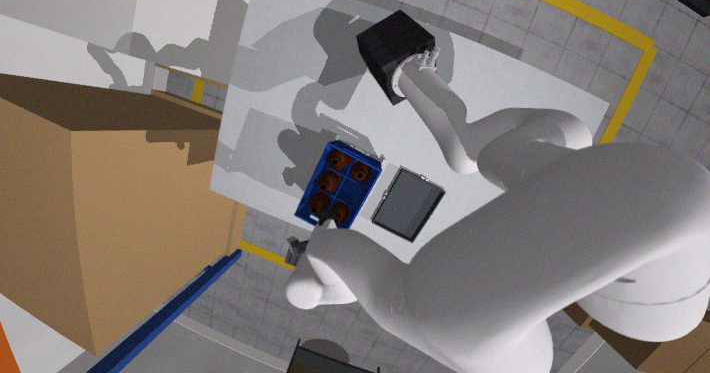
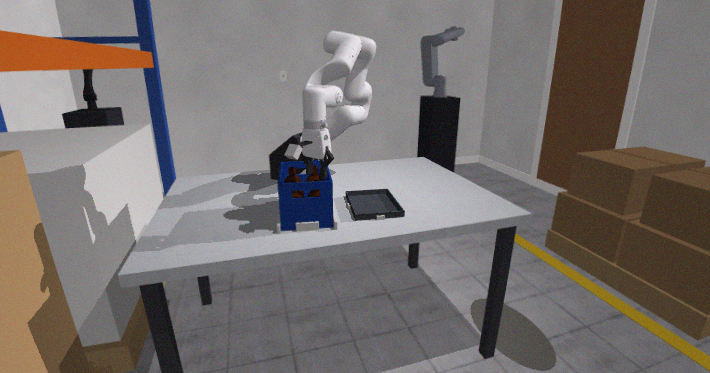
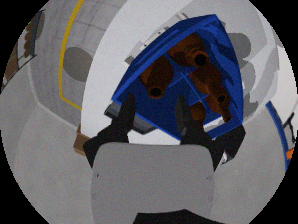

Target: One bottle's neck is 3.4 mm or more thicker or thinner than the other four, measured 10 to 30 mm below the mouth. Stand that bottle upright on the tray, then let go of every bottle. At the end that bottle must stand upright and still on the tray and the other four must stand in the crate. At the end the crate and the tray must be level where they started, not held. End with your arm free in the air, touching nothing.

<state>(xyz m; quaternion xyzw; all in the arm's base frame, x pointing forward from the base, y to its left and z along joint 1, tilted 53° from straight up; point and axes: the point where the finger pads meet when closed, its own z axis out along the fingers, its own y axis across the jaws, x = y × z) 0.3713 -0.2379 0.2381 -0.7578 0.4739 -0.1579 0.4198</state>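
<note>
The blue crate (image 1: 352,189) (image 2: 306,210) (image 3: 220,35) stands upright on the table. Several brown bottles stand in it, among them one (image 1: 339,159) at the far end, one (image 1: 361,171) beside it and one (image 1: 328,181) in the middle row. One middle cell holds no bottle. My gripper (image 1: 327,218) (image 2: 318,169) (image 3: 155,101) is partly open at the near end of the crate, pointing down at its top. In the wrist view a bottle mouth (image 3: 156,92) shows just past the fingertips, not gripped. The black-rimmed tray (image 1: 407,203) (image 2: 374,203) lies flat beside the crate, with no bottle on it.
Small pale brackets (image 2: 307,226) sit around the crate's base. A black block (image 1: 397,35) stands at the table's far side, partly behind the arm. The arm reaches over the table (image 1: 575,93) from the right in the top view. Large cartons (image 1: 150,193) stand beyond the table's left edge.
</note>
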